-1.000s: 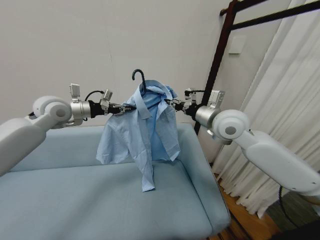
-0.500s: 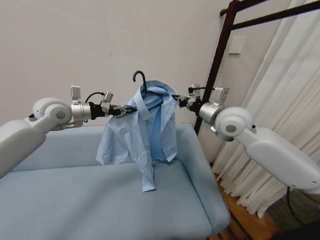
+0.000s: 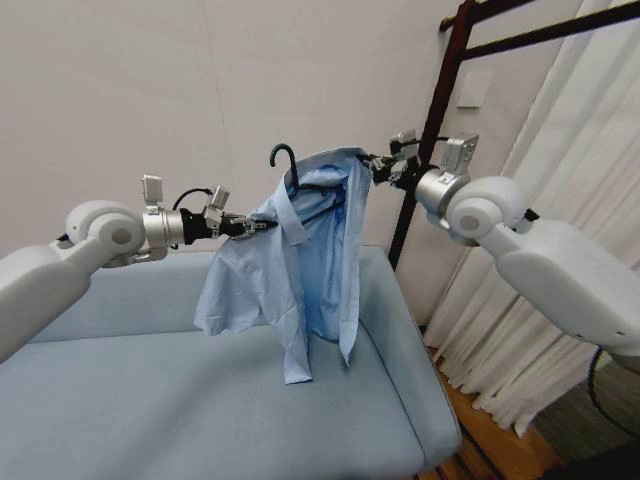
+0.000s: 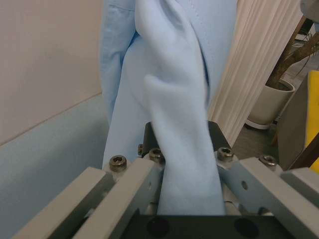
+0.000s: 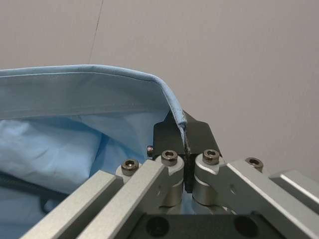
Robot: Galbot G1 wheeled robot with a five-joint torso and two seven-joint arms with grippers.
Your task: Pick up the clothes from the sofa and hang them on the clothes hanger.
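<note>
One pale-blue shirt [image 3: 300, 270] hangs stretched between left gripper [image 3: 262, 228] and right gripper [image 3: 372, 168].

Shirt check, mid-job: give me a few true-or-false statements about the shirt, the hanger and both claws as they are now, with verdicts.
1. The left claw is shut on the shirt. True.
2. The shirt lies flat on the sofa. False: it hangs in the air above the sofa, held between both claws.
3. The right claw pinches an edge of the shirt. True.
4. The hanger is hooked onto the rack. False: its hook is free, apart from the rack on the robot's right.
5. The right claw is higher than the left claw. True.
</note>
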